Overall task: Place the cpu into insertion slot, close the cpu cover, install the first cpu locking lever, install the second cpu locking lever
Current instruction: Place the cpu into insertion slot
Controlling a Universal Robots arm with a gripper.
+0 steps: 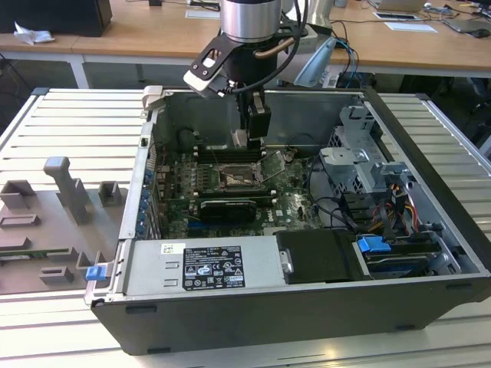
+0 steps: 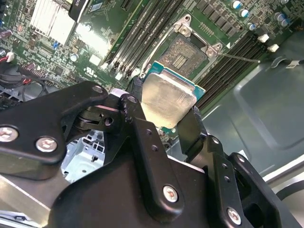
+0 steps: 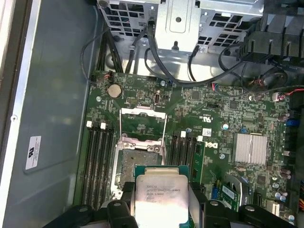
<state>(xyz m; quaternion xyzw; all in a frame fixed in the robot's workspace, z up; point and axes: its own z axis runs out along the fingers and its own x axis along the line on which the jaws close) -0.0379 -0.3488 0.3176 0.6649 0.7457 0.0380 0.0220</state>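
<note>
An open computer case (image 1: pixel 253 307) is seen across the middle of the exterior view. A green motherboard (image 1: pixel 295 207) is held in it, with a power supply (image 1: pixel 203 268) along the case's lower edge and a drive cage (image 1: pixel 360 165) at the exterior view's right. The insertion slot (image 3: pixel 137 161) is set at the board's centre with its pin field exposed. The cpu cover (image 3: pixel 142 123) is swung open beside it. The cpu (image 2: pixel 168 97) is clamped by two opposite edges in the gripper (image 2: pixel 166 103), just above the slot and apart from it. It is held flat, with its metal top turned toward the wrist cameras. Being square, no long axis is shown; in the first wrist view its edges are lined up with the slot's.
</note>
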